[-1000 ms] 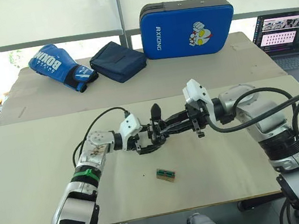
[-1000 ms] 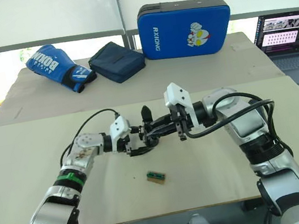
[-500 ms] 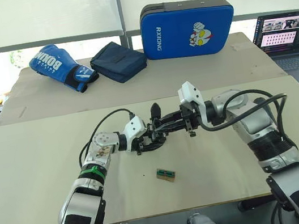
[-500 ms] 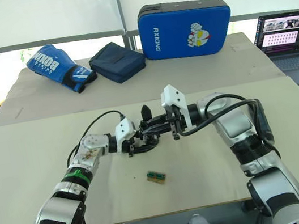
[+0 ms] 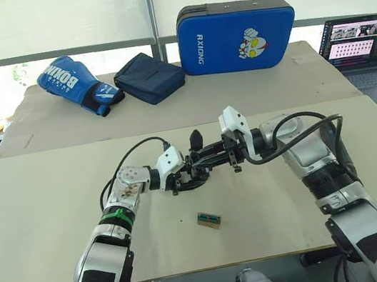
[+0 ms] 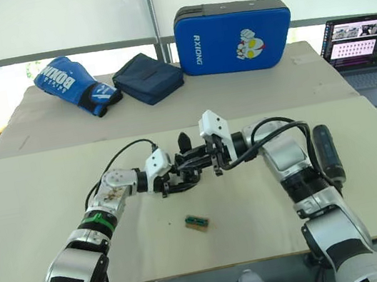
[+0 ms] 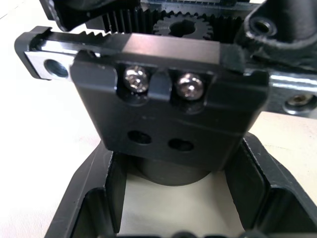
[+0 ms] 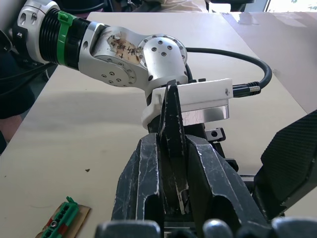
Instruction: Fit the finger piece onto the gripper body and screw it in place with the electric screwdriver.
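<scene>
At mid-table, the left gripper [image 5: 182, 179] clamps the gripper body [image 7: 168, 99], while the right gripper [image 5: 206, 158] pinches the finger piece [image 8: 172, 134] against it.

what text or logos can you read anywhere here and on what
"RXIONG", running down the blue pad, beside a cartoon figure.
"BOXING", as best it reads, in white on the blue boxing glove.
Laptop screen: rows of small items, too small to read.
Marks on the left arm's wrist joint: scuffed, unreadable.
</scene>
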